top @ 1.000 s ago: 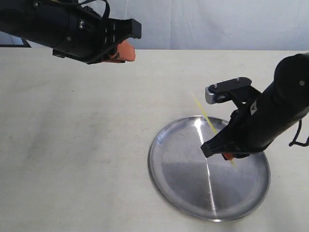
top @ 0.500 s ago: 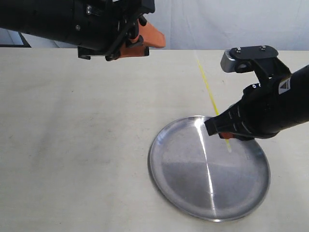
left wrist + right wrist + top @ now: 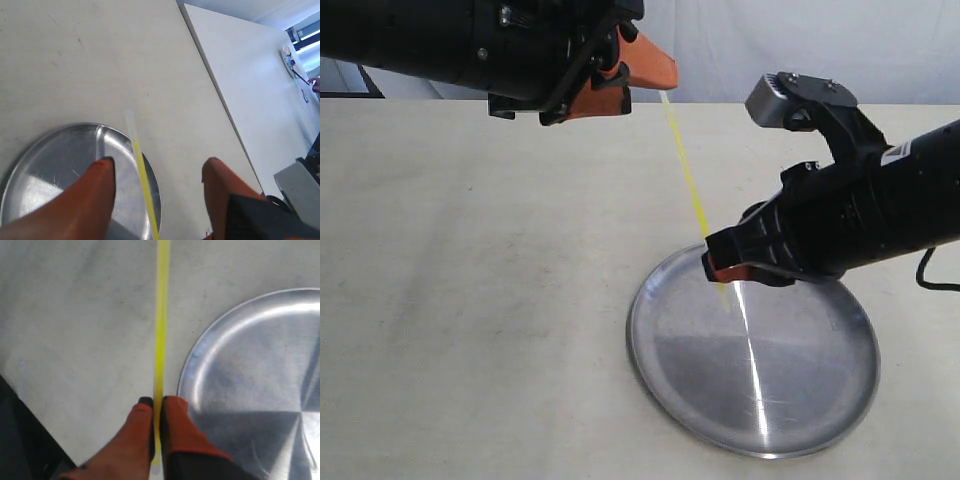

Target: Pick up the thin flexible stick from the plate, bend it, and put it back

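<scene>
Within the last second the right gripper (image 3: 720, 272), clamped tight on the yellow stick (image 3: 688, 185), has carried it leftward over the plate's (image 3: 650, 350) upper-left rim. The stick's top end now reaches the left gripper (image 3: 642, 82), whose fingers are spread wide around it. Closing them would probably allow the bend.

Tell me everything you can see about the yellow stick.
The stick is thin, straight and yellow, plastic-looking, paler at its upper tip. The right gripper pinches it near its lower end, holding it tilted over the rim of the plate. Its upper end sits between the open fingers of the left gripper, touching neither.
</scene>
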{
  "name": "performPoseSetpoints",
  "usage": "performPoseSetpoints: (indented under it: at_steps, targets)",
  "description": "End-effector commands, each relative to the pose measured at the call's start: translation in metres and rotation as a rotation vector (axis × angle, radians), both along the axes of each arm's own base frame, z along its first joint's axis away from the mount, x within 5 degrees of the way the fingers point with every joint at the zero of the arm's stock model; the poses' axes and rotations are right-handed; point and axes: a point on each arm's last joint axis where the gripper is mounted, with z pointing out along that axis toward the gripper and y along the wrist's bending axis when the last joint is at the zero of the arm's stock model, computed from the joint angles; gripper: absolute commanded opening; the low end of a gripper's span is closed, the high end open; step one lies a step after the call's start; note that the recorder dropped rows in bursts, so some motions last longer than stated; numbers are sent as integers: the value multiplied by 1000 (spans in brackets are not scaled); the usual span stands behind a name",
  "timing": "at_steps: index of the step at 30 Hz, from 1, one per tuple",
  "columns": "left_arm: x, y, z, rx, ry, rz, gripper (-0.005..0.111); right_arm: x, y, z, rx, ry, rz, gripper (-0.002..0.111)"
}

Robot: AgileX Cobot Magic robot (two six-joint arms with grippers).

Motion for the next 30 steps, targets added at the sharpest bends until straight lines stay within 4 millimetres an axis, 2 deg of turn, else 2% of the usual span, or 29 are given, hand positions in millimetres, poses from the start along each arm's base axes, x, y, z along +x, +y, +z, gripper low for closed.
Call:
performPoseSetpoints:
  at_steps: [1, 6, 10, 13, 18, 25, 28, 30]
  targets:
    - [-2, 0, 3, -12, -3, -2, 52, -3, 7, 8, 90, -39, 55, -1]
    - [-2, 1, 3, -6, -7, -4, 52, -5, 14, 15, 192, -55, 104, -1]
    - [-2, 1, 2, 5, -13, -9, 49, -6, 15, 15, 202, -52, 112, -1]
    - [-2, 1, 2, 5, -14, -7, 37, -7, 15, 16, 209, -47, 125, -1]
    - [0, 2, 2, 20, -34, 2, 2, -10, 19, 19, 253, -50, 166, -1]
    - [0, 2, 1, 36, -60, -5, 0, -10, 19, 19, 262, -47, 162, 0]
    - [0, 2, 1, 37, -59, -10, 0, -10, 19, 19, 262, -47, 161, 13]
    - [-1, 2, 1, 37, -57, -14, 0, -9, 19, 20, 268, -46, 157, 31]
